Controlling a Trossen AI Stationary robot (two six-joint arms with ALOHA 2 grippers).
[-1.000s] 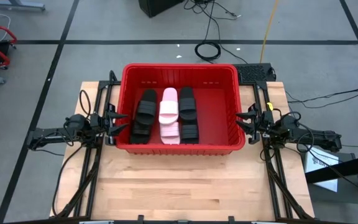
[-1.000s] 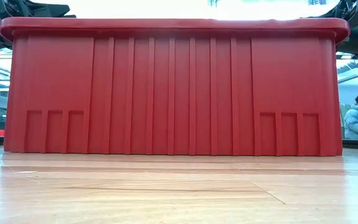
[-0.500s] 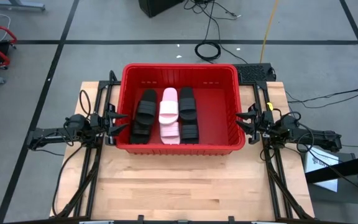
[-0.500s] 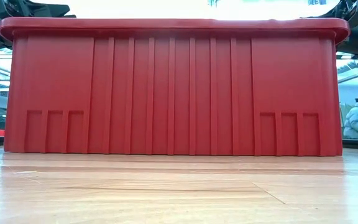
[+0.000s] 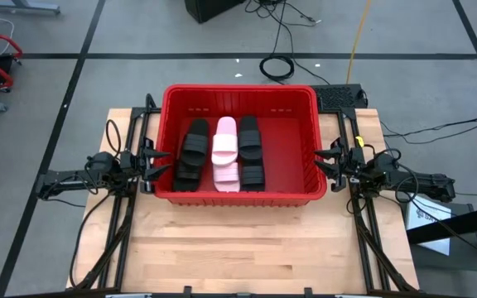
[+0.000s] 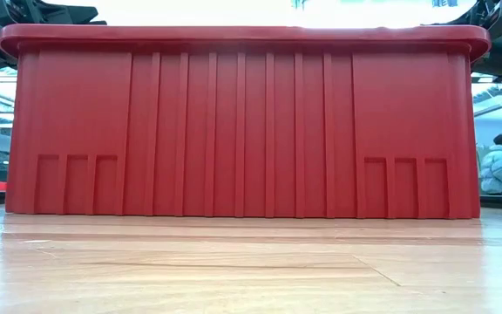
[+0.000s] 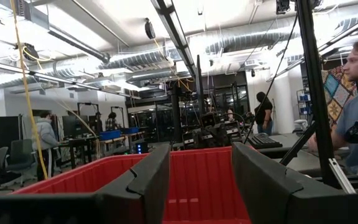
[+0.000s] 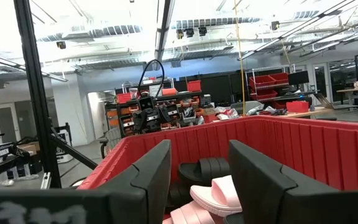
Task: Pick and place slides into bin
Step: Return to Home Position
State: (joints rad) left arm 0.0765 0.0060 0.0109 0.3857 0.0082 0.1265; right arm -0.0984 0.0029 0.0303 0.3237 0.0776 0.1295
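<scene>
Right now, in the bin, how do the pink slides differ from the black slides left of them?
Colour: the pink slides are pale, the left black slides dark. Place: the pink slides sit in the middle; the left black slides sit nearest the left pincer. Pose: the pink slides run straight, the left black slides slant. Shared: both lie inside the bin, unheld; the right pincer waits opposite.
</scene>
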